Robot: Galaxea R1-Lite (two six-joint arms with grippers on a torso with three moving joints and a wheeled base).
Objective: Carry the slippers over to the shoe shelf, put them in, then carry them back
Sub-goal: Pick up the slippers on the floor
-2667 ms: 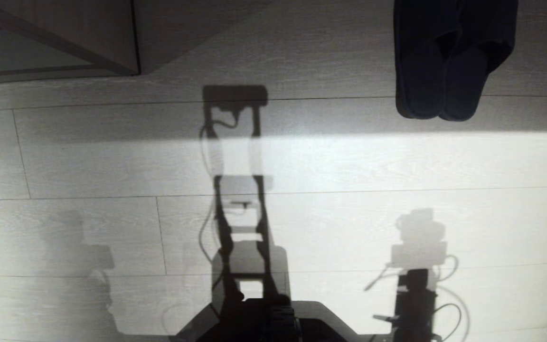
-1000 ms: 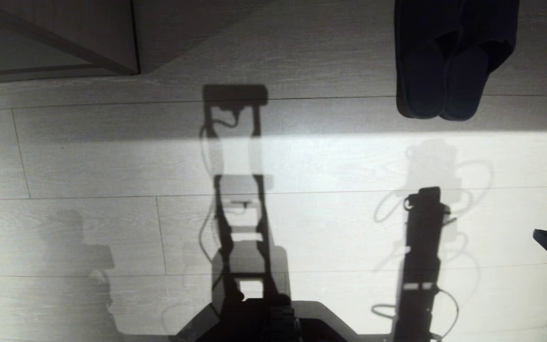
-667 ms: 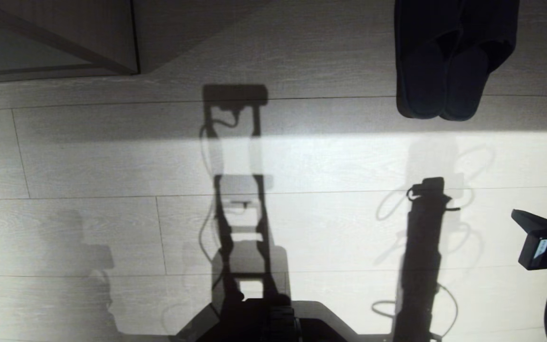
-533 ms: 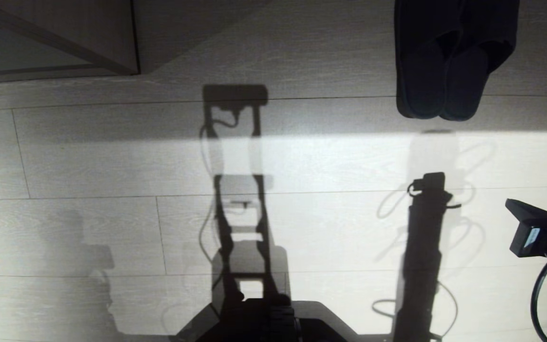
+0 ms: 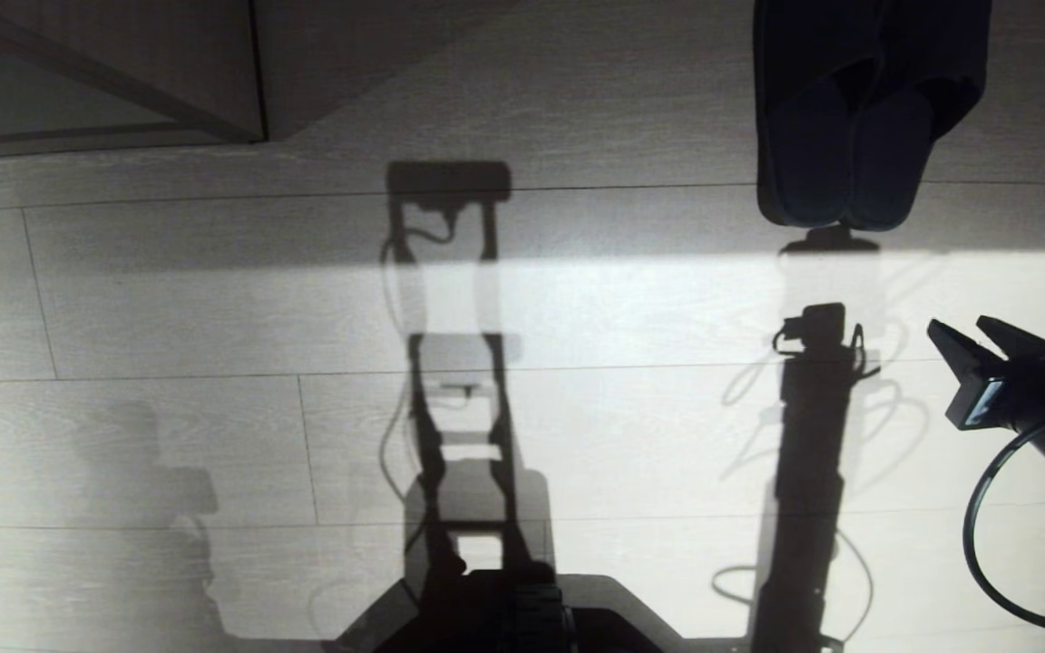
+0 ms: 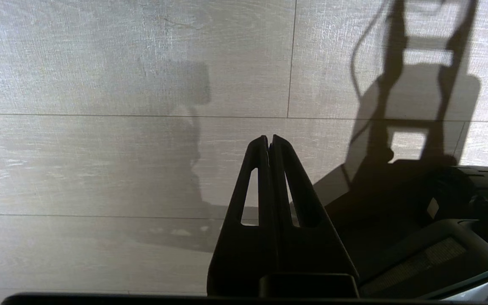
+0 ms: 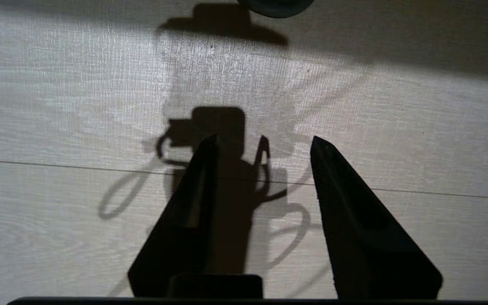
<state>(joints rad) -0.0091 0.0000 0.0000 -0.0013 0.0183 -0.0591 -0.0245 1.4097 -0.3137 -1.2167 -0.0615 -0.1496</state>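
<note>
The slippers lie side by side on the pale wood floor at the far right, near-black in shadow, heels toward me. My right gripper hovers over the sunlit floor at the right edge, nearer to me than the slippers and a little to their right, open with nothing between its fingers. In the right wrist view the right gripper points at bare floor, and only a rounded heel end of the slippers shows ahead of it. My left gripper hangs parked and shut over the floor. I cannot tell if the shoe shelf is in view.
A pale wood-grain unit with a dark opening stands at the far left. My dark base sits at the near edge. Shadows of my body and arms fall across the floor boards. A cable loop hangs under the right arm.
The right arm has come in from the right edge and moved forward toward the slippers. Its jaws, shut before, now stand apart. The slippers and left arm have not moved.
</note>
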